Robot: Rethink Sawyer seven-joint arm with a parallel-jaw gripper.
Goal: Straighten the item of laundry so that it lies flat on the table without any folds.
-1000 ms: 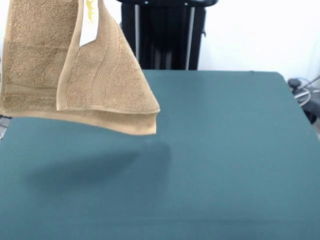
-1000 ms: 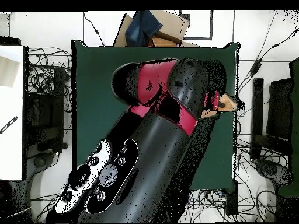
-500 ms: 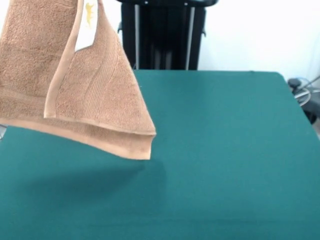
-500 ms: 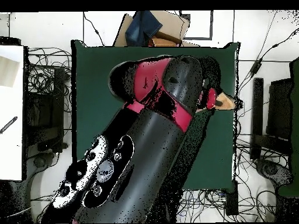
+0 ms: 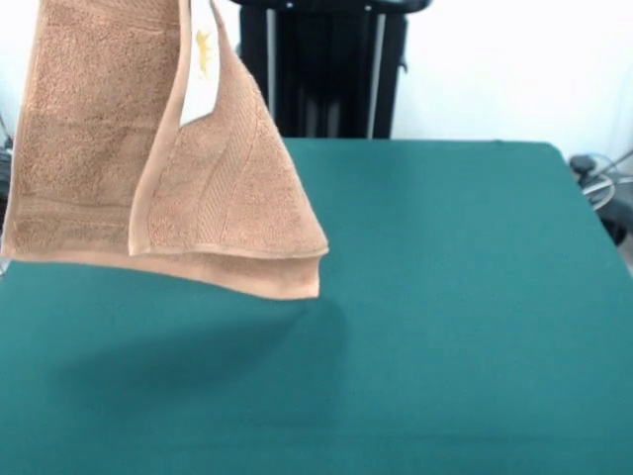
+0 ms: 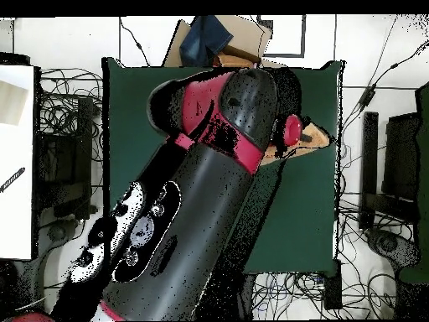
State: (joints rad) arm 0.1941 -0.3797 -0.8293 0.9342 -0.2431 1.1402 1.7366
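The tan towel [image 5: 89, 148] hangs in the air at the left of the front view, folded over on itself, a white tag [image 5: 203, 74] near its top. Its lowest corner [image 5: 309, 282] hovers just above the green table [image 5: 475, 297], over a shadow. The towel's top runs out of the picture. In the overhead view only a tan sliver of the towel [image 6: 317, 144] peeks out from under the arm's end. My gripper [image 6: 307, 135] shows there as a dark tip shut on the towel; the red and black arm [image 6: 218, 142] hides the rest.
A cardboard box with dark cloth [image 6: 219, 40] sits beyond the table's far edge in the overhead view. Cables and black stands [image 6: 369, 168] ring the table. A white surface [image 6: 17, 159] lies at the left.
The hanging towel has swung right and now hangs a little lower than half a second ago. In the overhead view the arm's end has shifted left and toward the far edge.
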